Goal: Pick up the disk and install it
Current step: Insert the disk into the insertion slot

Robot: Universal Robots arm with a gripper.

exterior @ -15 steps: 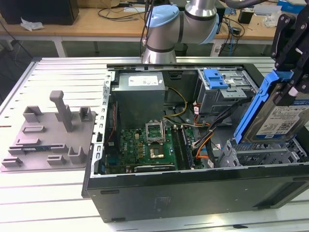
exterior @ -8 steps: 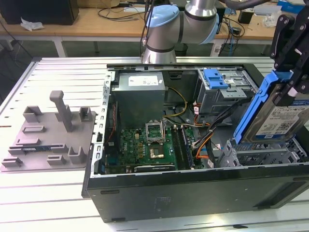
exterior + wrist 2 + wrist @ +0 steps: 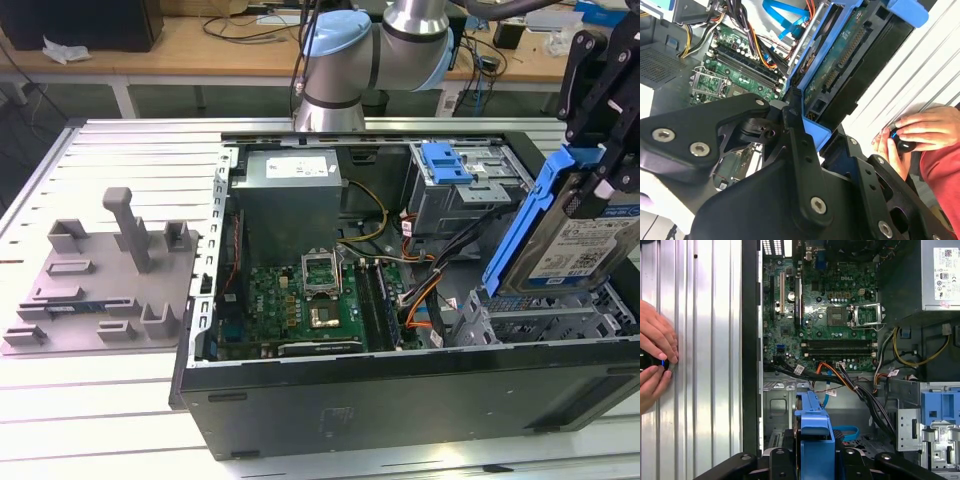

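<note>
Item: disk, upright, clamped in my end effector above the drive bay. I judge: square it to the bay, descend slowly, clear of cables.

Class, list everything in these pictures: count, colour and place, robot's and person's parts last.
slatted metal table: one, silver, under everything
open metal computer case: one, black, on the table
flat silver disk in a blue plastic carrier: one, silver and blue, held upright over the case
circuit board: one, green, on the case floor
power supply box: one, grey, inside the case
plastic latch piece: one, blue, atop the drive cage
plastic holder with upright posts: one, grey, on the table, exterior view's left
robot arm: one, grey and light blue, beyond the case
gripper: one, black, shut on the disk
person's hands: two, on the table beside the case
</note>
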